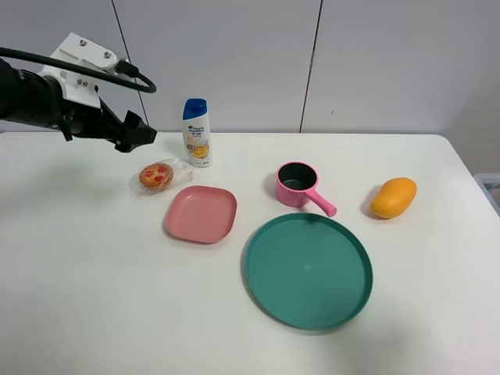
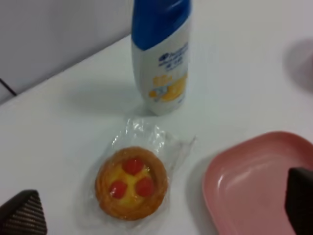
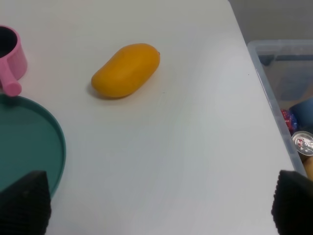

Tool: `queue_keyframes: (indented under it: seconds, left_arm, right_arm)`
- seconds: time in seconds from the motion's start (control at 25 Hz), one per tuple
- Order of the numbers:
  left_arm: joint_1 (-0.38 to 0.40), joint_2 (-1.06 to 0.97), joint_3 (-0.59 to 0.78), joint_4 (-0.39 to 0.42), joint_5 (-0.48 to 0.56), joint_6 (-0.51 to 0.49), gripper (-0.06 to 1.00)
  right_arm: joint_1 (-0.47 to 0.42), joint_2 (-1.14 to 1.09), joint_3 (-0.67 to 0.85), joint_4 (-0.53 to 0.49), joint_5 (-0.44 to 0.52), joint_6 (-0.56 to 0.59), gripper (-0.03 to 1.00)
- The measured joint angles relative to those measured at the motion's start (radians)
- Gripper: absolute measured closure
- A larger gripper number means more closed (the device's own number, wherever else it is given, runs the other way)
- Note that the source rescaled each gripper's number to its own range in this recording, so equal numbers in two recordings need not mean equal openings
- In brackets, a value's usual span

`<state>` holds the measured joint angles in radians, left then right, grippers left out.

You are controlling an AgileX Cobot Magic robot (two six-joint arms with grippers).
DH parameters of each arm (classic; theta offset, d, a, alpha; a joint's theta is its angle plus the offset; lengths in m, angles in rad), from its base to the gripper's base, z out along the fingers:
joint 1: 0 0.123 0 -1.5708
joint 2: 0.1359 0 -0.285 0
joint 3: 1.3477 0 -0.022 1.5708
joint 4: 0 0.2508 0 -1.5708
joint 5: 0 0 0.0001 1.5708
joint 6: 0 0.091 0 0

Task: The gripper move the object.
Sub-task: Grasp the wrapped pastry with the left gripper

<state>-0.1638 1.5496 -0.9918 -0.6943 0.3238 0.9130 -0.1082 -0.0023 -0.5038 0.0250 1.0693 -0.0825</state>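
The object is a round golden-brown pastry [image 1: 157,176] with red spots, in clear crinkly plastic, lying on the white table between the shampoo bottle and the pink plate. In the left wrist view the pastry [image 2: 131,182] lies between the spread fingertips. My left gripper [image 1: 137,134] is open and empty, hovering above the table just left of and behind the pastry; it also shows in the left wrist view [image 2: 160,208]. My right gripper [image 3: 159,203] is open and empty, over the table's right side near the mango; it is out of the exterior high view.
A shampoo bottle [image 1: 196,131] stands behind the pastry. A pink square plate [image 1: 201,213] lies right of it. A pink cup [image 1: 298,185], a large teal plate [image 1: 308,270] and an orange mango [image 1: 393,198] lie further right. A clear bin [image 3: 288,98] sits past the right edge.
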Motion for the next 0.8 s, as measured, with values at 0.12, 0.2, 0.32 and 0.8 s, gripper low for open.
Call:
queue_keyframes:
  seconds: [0.12,0.2,0.32,0.8]
  left_arm:
    - [0.0,0.05,0.0,-0.001,-0.024,-0.043,-0.06]
    - [0.0,0.089,0.0,-0.001,-0.035,-0.047,-0.06]
    - [0.0,0.154,-0.001,-0.001,-0.052,-0.05,-0.06]
    - [0.0,0.37,-0.001,-0.001,-0.22,-0.05,-0.06]
  right_arm:
    - [0.0,0.0,0.0,0.0,0.0,0.0,-0.03]
    - [0.0,0.0,0.0,0.0,0.0,0.0,-0.03]
    - [0.0,0.0,0.0,0.0,0.0,0.0,-0.03]
    - [0.0,0.0,0.0,0.0,0.0,0.0,-0.03]
